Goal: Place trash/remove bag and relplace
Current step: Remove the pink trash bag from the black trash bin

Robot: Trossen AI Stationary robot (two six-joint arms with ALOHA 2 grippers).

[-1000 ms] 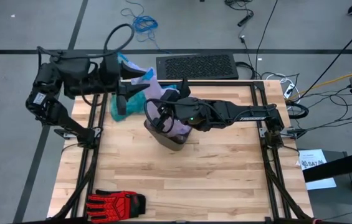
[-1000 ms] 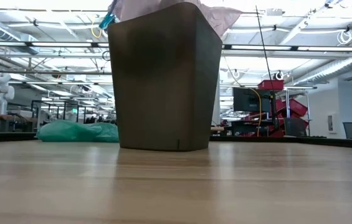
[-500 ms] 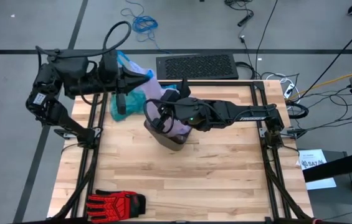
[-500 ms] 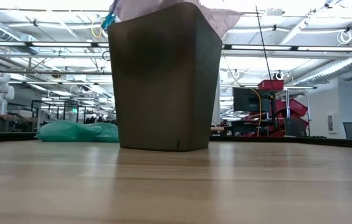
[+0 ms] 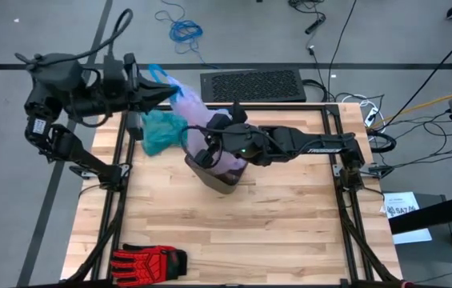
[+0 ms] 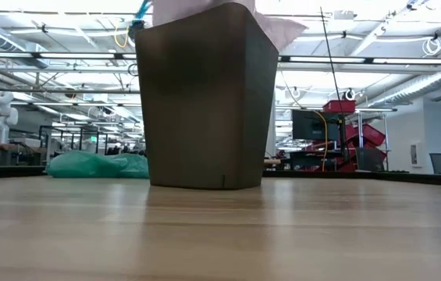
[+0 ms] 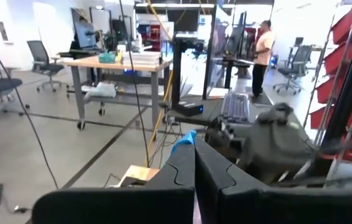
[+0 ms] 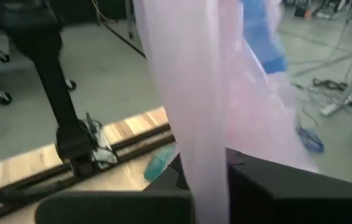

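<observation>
A brown-grey bin (image 5: 224, 172) stands mid-table, also in the low view (image 6: 204, 97). The pale pink bag (image 5: 196, 112) rises out of the bin and stretches toward the far-left corner. My left gripper (image 5: 170, 90) is shut on the bag's top by the blue drawstring (image 5: 155, 74), up above the table's far-left corner. My right gripper (image 5: 210, 152) hangs over the bin's left rim, shut on the bag. A teal-green bag (image 5: 160, 132) lies on the table's far-left part. My left gripper pinches the bag's top edge at the blue drawstring (image 7: 185, 140) between its two shut fingers, pointing level from the table's left. The bag runs taut from there down to the bin. My right gripper pinches a gathered strip of the pink film (image 8: 194, 149) between its fingers (image 8: 241, 177), coming in from the table's right, just above the bin. The film runs on past the fingers toward the drawstring (image 8: 263, 37).
A red and black glove (image 5: 150, 260) lies at the table's near-left corner. A black mat (image 5: 254, 84) lies on the floor beyond the far edge. Cables trail at the right. A person (image 7: 264, 50) stands far off in the room.
My left gripper has shut on the bag's drawstring edge, then drawn back toward the table's left and upward. The bag's top has been pulled out with it and now stretches taut, while the bin and my right gripper have stayed in place.
</observation>
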